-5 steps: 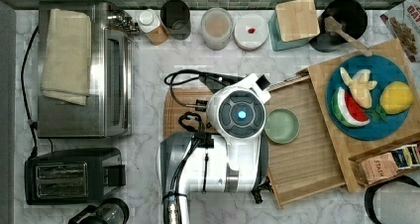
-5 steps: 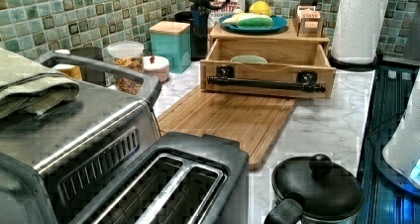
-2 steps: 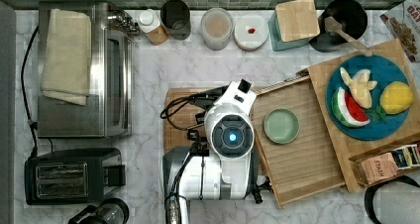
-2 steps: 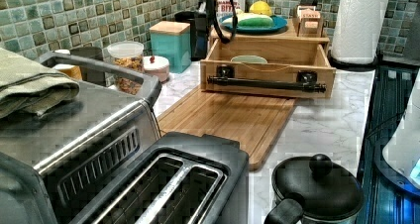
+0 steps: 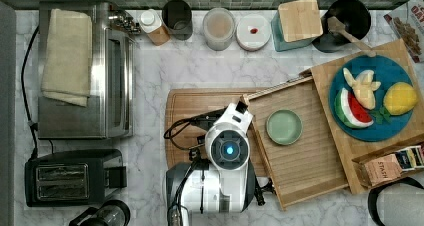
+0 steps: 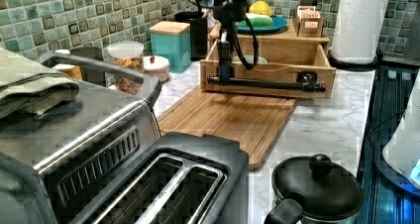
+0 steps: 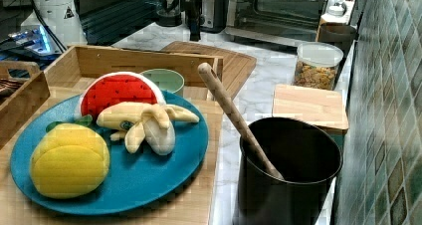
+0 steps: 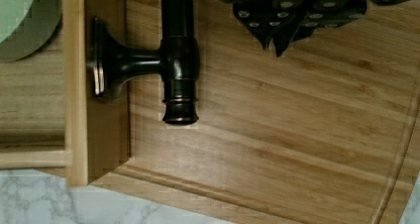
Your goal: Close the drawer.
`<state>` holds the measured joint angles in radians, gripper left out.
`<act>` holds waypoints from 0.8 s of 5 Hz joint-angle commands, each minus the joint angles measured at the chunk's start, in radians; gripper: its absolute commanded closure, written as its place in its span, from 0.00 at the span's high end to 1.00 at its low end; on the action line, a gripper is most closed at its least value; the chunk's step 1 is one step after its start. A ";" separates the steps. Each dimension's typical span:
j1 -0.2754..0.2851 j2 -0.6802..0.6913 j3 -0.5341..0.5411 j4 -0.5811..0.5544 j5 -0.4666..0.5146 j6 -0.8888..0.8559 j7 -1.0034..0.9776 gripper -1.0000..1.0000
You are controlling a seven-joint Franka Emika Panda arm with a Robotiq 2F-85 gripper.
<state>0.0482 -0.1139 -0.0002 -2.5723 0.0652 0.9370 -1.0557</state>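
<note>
The drawer (image 5: 310, 161) stands pulled out of the wooden stand toward the top view's left, with a green bowl (image 5: 284, 127) on its slatted floor. A dark bar handle (image 6: 277, 84) runs across its plain front (image 6: 267, 70). My gripper (image 6: 224, 78) hangs in front of that front, at the handle's end on the left view's left. In the wrist view the gripper (image 8: 272, 43) has its fingertips together, beside the handle (image 8: 178, 60) and over the cutting board, with nothing between them. My arm's wrist (image 5: 229, 148) covers the gripper in the top view.
The cutting board (image 5: 200, 121) lies under the gripper. A blue plate (image 5: 372, 106) of toy fruit sits on the stand. A toaster oven (image 5: 85, 71) and toaster (image 5: 70, 178) fill the top view's left. Jars line the tiled wall. A black pot (image 6: 317, 192) stands near the board.
My arm has moved toward the top view's bottom and come down from above the stand to handle height in front of the drawer. The drawer has not moved.
</note>
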 commanded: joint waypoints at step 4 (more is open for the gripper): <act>-0.050 -0.091 -0.079 -0.179 -0.159 0.095 -0.120 0.00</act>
<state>0.0139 -0.1254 -0.0526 -2.7480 -0.0373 1.0127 -1.0723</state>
